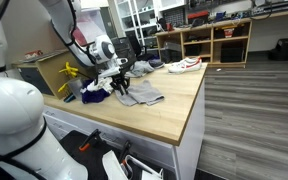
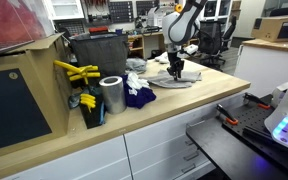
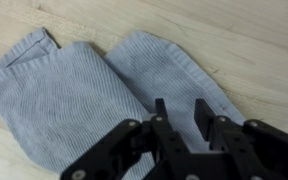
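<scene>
A grey ribbed cloth [image 3: 79,90] lies folded on the wooden tabletop [image 3: 254,40]; it shows in both exterior views [image 1: 142,96] [image 2: 170,80]. My gripper [image 3: 180,110] hangs just above the cloth's middle, with the fingers a narrow gap apart. The cloth shows through the gap and nothing is held. In the exterior views the gripper [image 1: 122,80] [image 2: 176,68] points down onto the cloth.
A dark blue cloth [image 2: 137,96] lies beside the grey one. A silver can [image 2: 111,96], yellow tools [image 2: 76,72], a black bin [image 2: 96,52] and a cardboard box [image 2: 24,95] stand along the table. A white shoe [image 1: 184,65] lies at the far end.
</scene>
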Tool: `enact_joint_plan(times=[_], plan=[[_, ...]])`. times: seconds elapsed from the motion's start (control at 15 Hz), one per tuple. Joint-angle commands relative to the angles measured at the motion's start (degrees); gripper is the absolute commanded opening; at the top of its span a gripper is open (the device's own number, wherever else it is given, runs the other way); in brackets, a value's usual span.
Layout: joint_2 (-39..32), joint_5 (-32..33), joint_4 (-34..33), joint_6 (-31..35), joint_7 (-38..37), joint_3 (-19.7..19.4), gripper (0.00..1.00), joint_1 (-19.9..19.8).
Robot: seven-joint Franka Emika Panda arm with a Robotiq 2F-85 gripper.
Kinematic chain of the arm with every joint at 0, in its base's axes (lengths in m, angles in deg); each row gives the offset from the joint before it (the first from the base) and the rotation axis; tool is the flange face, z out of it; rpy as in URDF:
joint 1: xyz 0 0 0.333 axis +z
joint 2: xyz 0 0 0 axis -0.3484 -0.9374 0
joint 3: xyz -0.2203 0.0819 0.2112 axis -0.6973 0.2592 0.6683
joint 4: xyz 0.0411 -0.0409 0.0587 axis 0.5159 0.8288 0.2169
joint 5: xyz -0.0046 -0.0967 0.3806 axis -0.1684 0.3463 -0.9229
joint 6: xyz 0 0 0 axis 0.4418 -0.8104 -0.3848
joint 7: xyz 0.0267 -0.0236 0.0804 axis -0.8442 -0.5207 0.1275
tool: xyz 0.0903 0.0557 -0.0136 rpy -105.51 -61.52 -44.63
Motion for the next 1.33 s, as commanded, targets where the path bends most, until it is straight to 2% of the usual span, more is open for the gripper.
enact_joint_plan(times=[0.0, 0.07, 0.27, 0.6, 0.93, 1.27], plan=[[-3.05, 2.82, -0.08, 2.79, -6.79, -3.07, 0.05, 2.6], [-3.9, 3.28, -0.17, 3.34, -7.87, -3.74, 0.01, 3.1], [-5.51, 3.06, -0.04, 4.17, -9.26, -4.75, 0.0, 4.03], [-4.0, -3.23, 2.13, 2.81, -6.51, -1.53, 0.0, 2.93], [-1.53, -15.11, 6.13, 0.07, -1.22, 4.97, 0.0, 1.72], [0.18, -29.66, 7.22, -4.84, 7.8, 11.8, 0.0, -0.55]])
